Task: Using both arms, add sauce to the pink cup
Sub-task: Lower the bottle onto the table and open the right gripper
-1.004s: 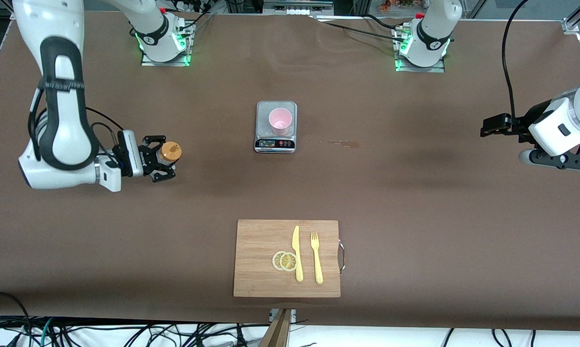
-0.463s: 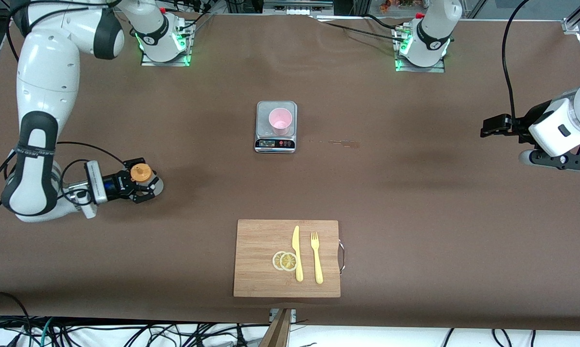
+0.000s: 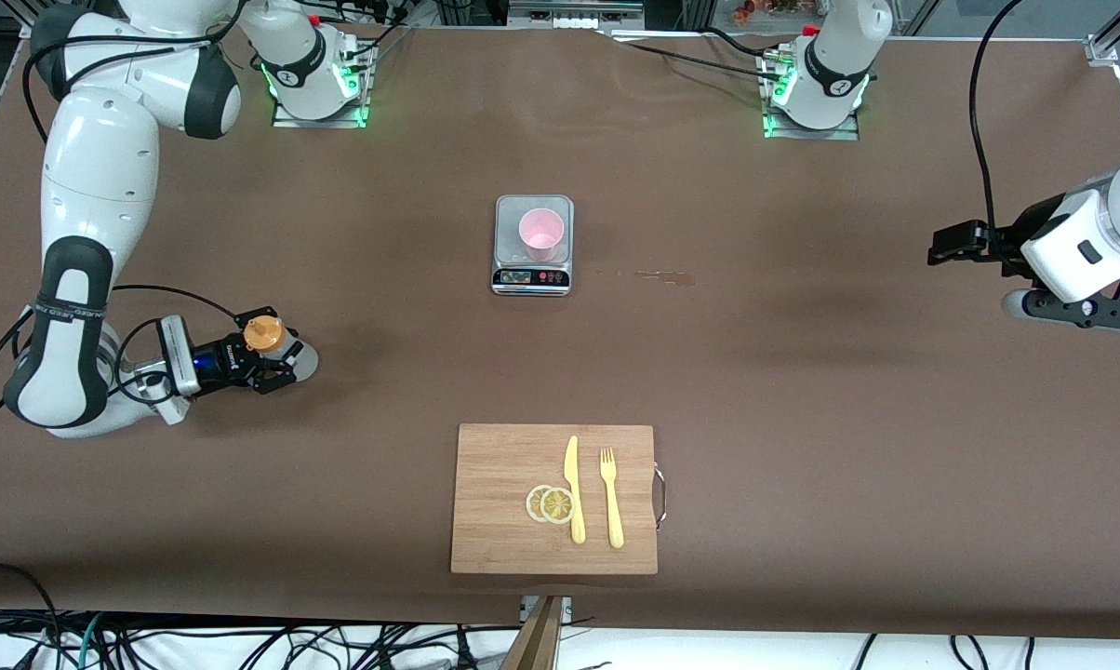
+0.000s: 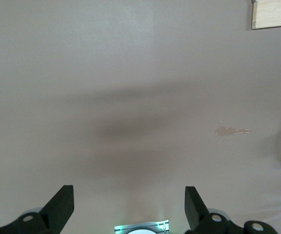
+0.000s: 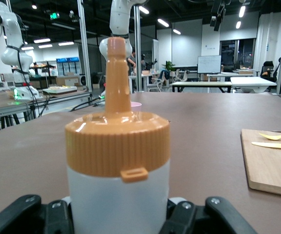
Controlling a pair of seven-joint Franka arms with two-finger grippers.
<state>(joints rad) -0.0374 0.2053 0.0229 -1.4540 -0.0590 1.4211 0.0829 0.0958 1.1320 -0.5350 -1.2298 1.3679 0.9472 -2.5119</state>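
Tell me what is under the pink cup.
The pink cup stands on a grey kitchen scale, which rests on the brown table. The platform beneath the cup's base is hidden.

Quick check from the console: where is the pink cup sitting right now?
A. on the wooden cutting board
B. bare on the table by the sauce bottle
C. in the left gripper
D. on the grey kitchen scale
D: the pink cup stands upright on the grey kitchen scale, well apart from the cutting board and both grippers.

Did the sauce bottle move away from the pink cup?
Yes. The sauce bottle, held in the right tool, has gone toward the right arm's end of the table and nearer the front camera, farther from the pink cup on the scale.
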